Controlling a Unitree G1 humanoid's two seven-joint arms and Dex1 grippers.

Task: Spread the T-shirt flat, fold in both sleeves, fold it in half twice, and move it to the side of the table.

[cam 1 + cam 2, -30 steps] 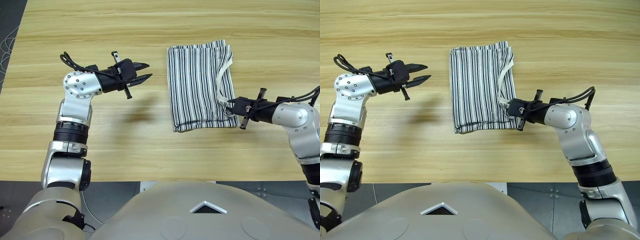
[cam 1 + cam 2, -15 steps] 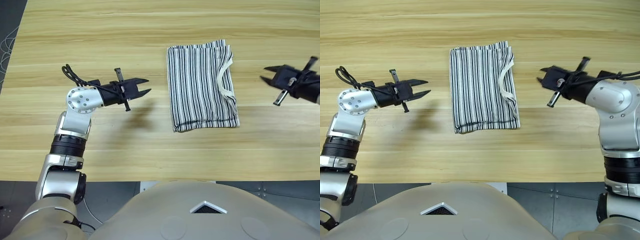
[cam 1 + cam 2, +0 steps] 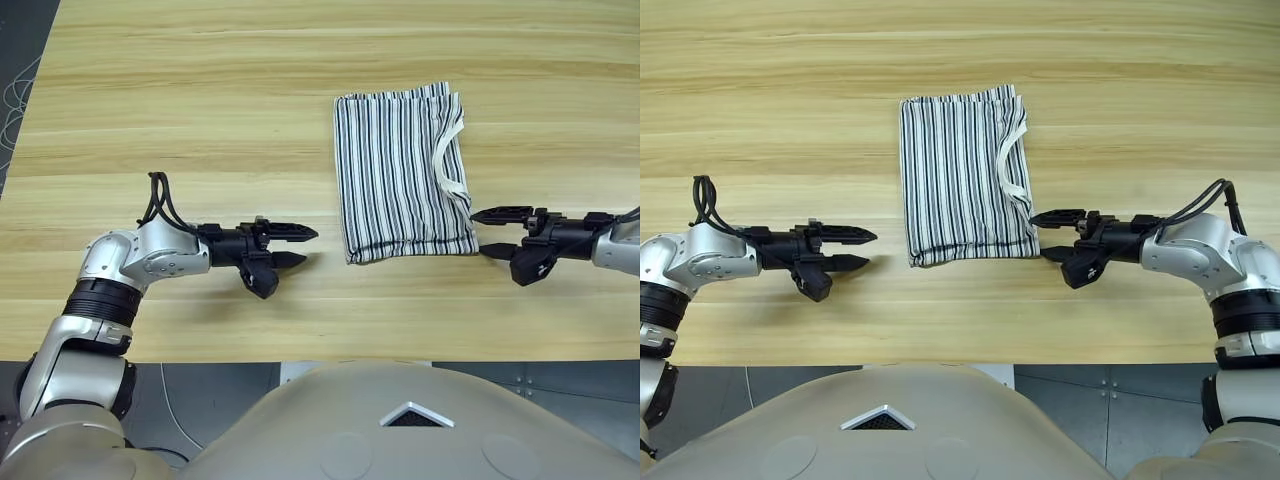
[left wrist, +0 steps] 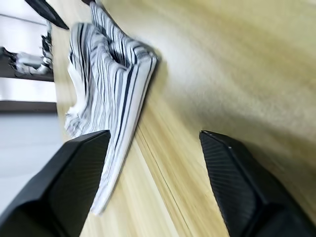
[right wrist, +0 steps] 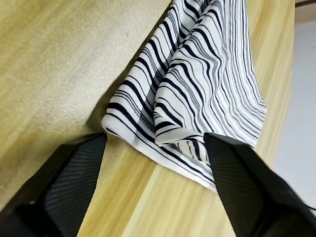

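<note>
We have the T-shirt (image 3: pixel 400 175) lying as a compact striped rectangle out on the table (image 3: pixel 200 100), well short of the near edge, with its white neckband (image 3: pixel 450 165) curling along its right-hand side. It looks like thin, light, limp cloth, and we count several layers stacked at the near corner, loose and slightly puffed. We judge it will sag and slide apart if only the top layer is caught. The safest hold looks like a pinch through the whole stack at the two near corners, keeping it low so it drags rather than dangles.

The right gripper (image 3: pixel 480 232) sits low at the near right corner of the cloth with its jaws spread, one on each side of that corner and clamping nothing. The left gripper (image 3: pixel 298 246) lies low too, also spread and empty, off to the left and apart from the near left corner.

We make out no label, logo or writing on the shirt, just stripes.
</note>
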